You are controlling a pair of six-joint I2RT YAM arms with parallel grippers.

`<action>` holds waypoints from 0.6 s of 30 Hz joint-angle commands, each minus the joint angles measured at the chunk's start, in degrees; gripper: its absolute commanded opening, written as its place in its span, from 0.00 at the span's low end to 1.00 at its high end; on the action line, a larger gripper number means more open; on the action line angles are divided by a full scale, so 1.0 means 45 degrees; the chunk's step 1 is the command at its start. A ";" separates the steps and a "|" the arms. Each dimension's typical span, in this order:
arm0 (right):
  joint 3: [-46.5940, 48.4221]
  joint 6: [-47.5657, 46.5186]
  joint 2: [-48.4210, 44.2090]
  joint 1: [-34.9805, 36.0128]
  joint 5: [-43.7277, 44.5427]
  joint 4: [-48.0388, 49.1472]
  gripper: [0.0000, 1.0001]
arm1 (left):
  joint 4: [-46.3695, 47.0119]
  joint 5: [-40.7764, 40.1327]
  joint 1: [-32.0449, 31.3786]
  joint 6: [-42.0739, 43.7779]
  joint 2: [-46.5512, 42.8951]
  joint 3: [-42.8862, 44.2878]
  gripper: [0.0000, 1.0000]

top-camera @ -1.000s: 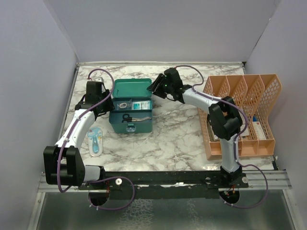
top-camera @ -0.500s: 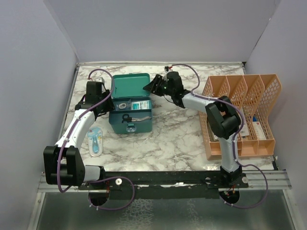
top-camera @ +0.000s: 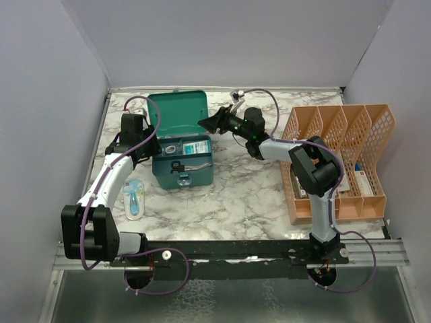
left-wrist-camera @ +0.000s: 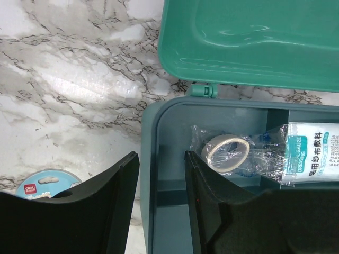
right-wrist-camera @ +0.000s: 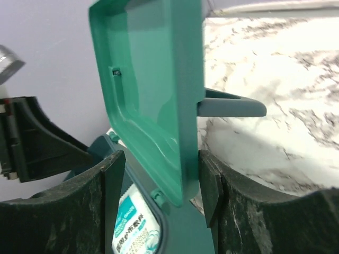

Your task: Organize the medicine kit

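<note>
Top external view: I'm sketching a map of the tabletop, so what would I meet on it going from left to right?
blue packaged item → medicine kit, lid raised → orange mesh rack

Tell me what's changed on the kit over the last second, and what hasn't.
The lid of the medicine kit has swung up from lying back, toward closed. The right gripper moved left with it, fingers either side of the lid's right edge; a firm grip is unclear. Unchanged: the kit's base, the left gripper astride its left wall, the orange rack.
</note>
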 commanded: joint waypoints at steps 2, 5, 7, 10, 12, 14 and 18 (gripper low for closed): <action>0.0109 -0.0241 -0.0675 0.0074 -0.0879 0.2132 0.58 | 0.0396 0.0273 0.0099 -0.0028 -0.0016 0.0247 0.43; 0.0021 -0.0486 -0.0761 0.0065 -0.1123 0.2380 0.59 | 0.0396 0.0279 0.0101 -0.0018 -0.0054 0.0268 0.44; 0.0040 -0.0745 -0.0835 0.0065 -0.1352 0.2393 0.59 | 0.0399 0.0255 0.0101 -0.0023 -0.0089 0.0260 0.44; 0.0079 -0.1249 -0.0971 0.0065 -0.1755 0.2414 0.59 | 0.0407 0.0209 0.0099 -0.0011 -0.0158 0.0262 0.45; 0.0204 -0.1698 -0.1053 0.0055 -0.2207 0.2226 0.59 | 0.0402 0.0133 0.0101 0.0014 -0.0182 0.0257 0.45; 0.0334 -0.2211 -0.1166 0.0062 -0.2501 0.1898 0.59 | 0.0367 0.0034 0.0101 0.0053 -0.0236 0.0272 0.45; 0.0594 -0.3092 -0.1328 0.0064 -0.2721 0.1155 0.59 | 0.0096 -0.0078 0.0098 0.0085 -0.0544 0.0413 0.45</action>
